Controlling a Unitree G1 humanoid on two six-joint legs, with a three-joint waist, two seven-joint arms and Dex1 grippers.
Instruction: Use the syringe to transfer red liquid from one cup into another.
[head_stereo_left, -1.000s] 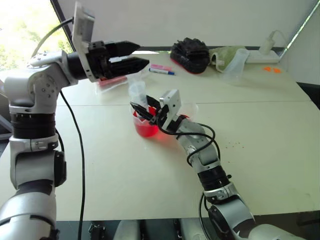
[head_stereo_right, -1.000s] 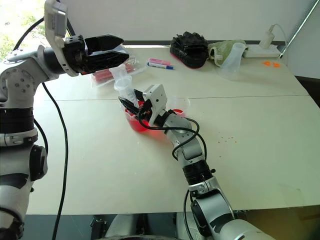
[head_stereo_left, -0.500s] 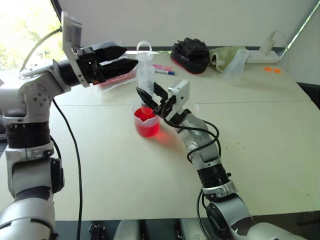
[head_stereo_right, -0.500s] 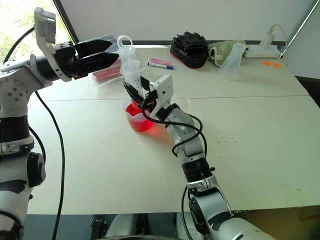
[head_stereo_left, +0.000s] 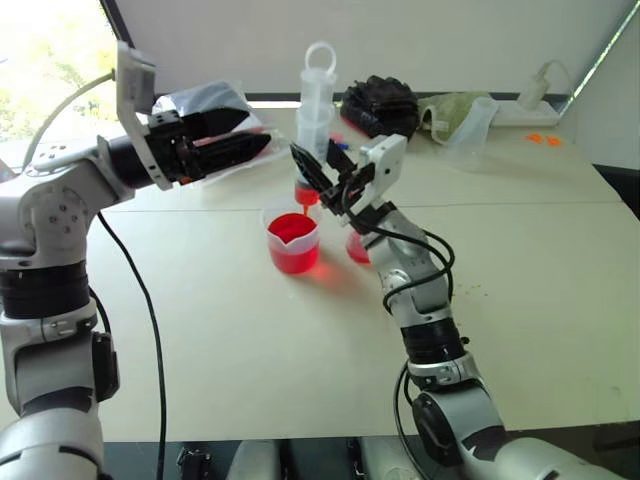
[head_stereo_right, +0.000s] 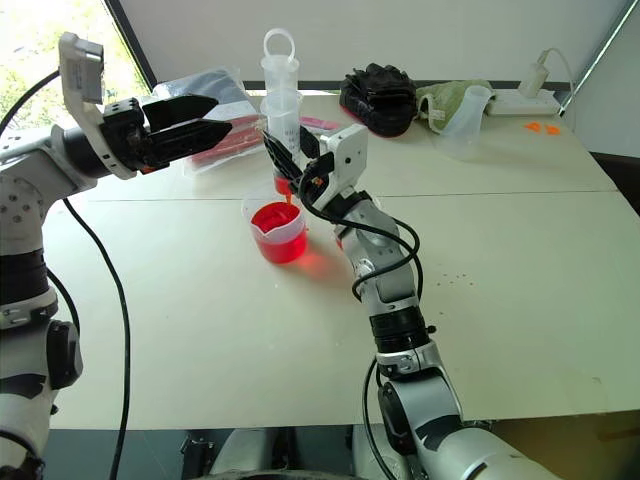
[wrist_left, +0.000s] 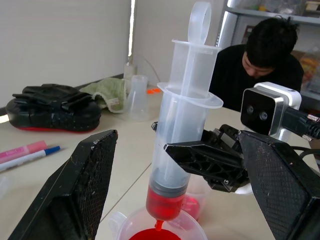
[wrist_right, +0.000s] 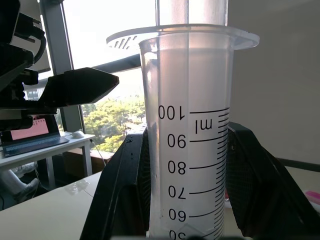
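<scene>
Your right end effector (head_stereo_left: 318, 178) is clamped on the barrel of the syringe (head_stereo_left: 314, 120), holding it upright near the top centre of the left eye view, ring-shaped plunger top uppermost. The orange-red tip hangs just above the larger spouted cup (head_stereo_left: 292, 241), which sits mid-frame on the surface (head_stereo_left: 520, 290) and holds most of the red liquid (head_stereo_left: 293, 257). A thread of red hangs off the tip in the left wrist view, so it looks likely to drip.

The step in hand looks like drawing or carrying the charge. Keep the barrel vertical and move slowly, so that any drip falls back into the spouted cup. The smaller cup (head_stereo_left: 357, 243) stands just right of it, partly behind your right forearm, with a little red at its base; carry the tip straight across, keeping it low over the rims.

Your left end effector (head_stereo_left: 255, 133) is spread wide and holds nothing, level in the upper left of the frame and pointing at the syringe's upper part, close beside it but not touching. Bring it to the plunger ring squarely before you close.
</scene>
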